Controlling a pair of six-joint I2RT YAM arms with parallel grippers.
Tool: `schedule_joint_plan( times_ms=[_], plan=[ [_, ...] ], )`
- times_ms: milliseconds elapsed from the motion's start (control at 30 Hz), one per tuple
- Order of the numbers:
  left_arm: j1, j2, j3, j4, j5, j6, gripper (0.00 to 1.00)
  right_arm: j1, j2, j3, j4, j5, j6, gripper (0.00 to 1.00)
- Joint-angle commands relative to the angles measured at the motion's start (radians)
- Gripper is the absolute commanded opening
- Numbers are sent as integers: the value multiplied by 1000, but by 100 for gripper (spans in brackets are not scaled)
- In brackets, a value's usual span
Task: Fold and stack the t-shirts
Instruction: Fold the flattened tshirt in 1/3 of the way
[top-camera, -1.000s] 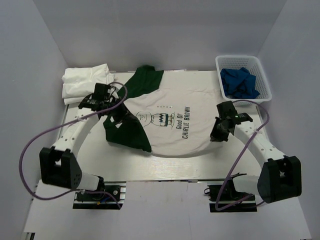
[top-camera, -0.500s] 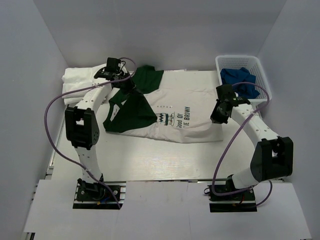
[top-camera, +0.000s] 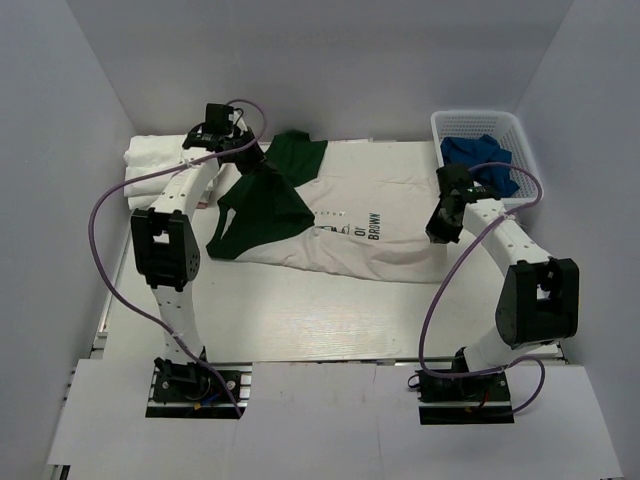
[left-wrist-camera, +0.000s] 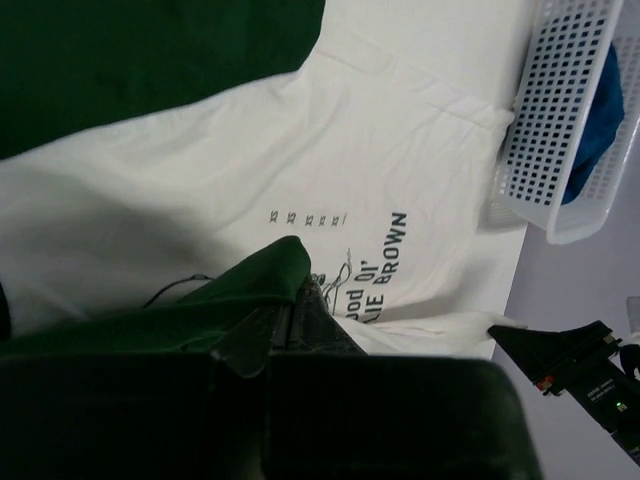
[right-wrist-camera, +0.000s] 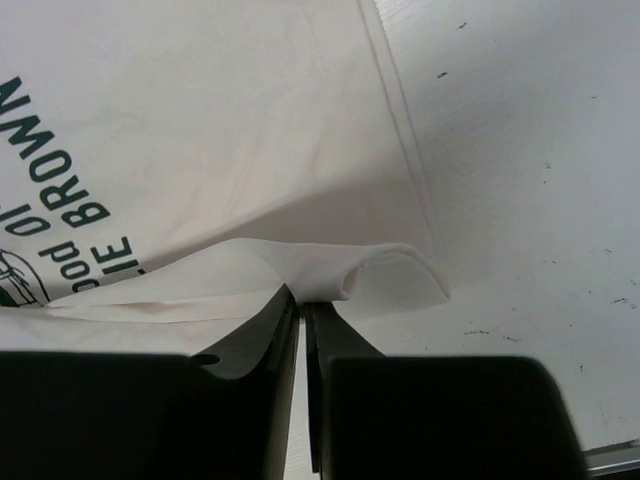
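The Charlie Brown t-shirt (top-camera: 370, 215), white with dark green sleeves, lies across the middle of the table, its near edge lifted and only partway folded over. My left gripper (top-camera: 252, 165) is shut on the green sleeve (left-wrist-camera: 250, 285) and holds it lifted near the back left. My right gripper (top-camera: 437, 228) is shut on the white hem (right-wrist-camera: 335, 270) at the shirt's right edge, low over the table. Plain white folded t-shirts (top-camera: 165, 165) are stacked at the back left corner. The print (left-wrist-camera: 375, 265) is partly covered by the fold.
A white plastic basket (top-camera: 487, 125) holding blue cloth (top-camera: 480, 160) stands at the back right; it also shows in the left wrist view (left-wrist-camera: 565, 110). The white table (top-camera: 300, 320) lies between white walls on the left, back and right.
Both grippers have carried the near edge of the shirt away from me toward the back, folding it over. The left arm now reaches to the back left, the right toward the basket.
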Motion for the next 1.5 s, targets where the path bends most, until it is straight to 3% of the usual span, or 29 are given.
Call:
schedule_joint_plan(
  times_ms=[0, 200, 367, 400, 433, 467, 567, 700, 800, 900, 1133, 1300, 1367, 1467],
  plan=[
    [9, 27, 71, 42, -1, 17, 0, -21, -1, -8, 12, 67, 42, 12],
    [29, 88, 80, 105, 19, 17, 0, -49, 42, 4, 52, 52, 46, 18],
    [40, 182, 146, 188, 44, -6, 1, -66, 111, 69, 70, 46, 52, 35],
    [40, 199, 166, 188, 44, -6, 11, -66, 122, 98, 55, 44, 33, 39],
    [40, 219, 216, 188, 65, -6, 37, -60, 113, 102, 57, 43, 24, 45],
    [40, 254, 241, 188, 87, 3, 99, -55, 108, 105, 63, 28, 13, 62],
    [49, 268, 301, 105, 133, 40, 100, -51, 55, 83, 79, -20, -30, 90],
    [49, 144, 141, 34, 41, 92, 100, -25, -71, -48, 133, -113, -63, 90],
    [31, -54, -222, 88, -28, 105, 100, 9, -142, -177, 248, -209, -92, 90],
    [31, -192, -468, 209, -5, 94, 100, 26, -153, -256, 331, -289, -117, 90],
    [49, -148, -604, 229, -48, 74, 100, 32, 4, -279, 395, -266, -135, 90],
    [49, -122, -729, 190, -111, 63, 100, 29, 21, -359, 367, -230, -125, 90],
    [49, -158, -839, 180, -171, 33, 100, 31, -10, -407, 348, -224, -114, 90],
    [49, -331, -1009, 136, -241, 4, 100, 35, -67, -497, 256, -169, -102, 90]
  ],
)
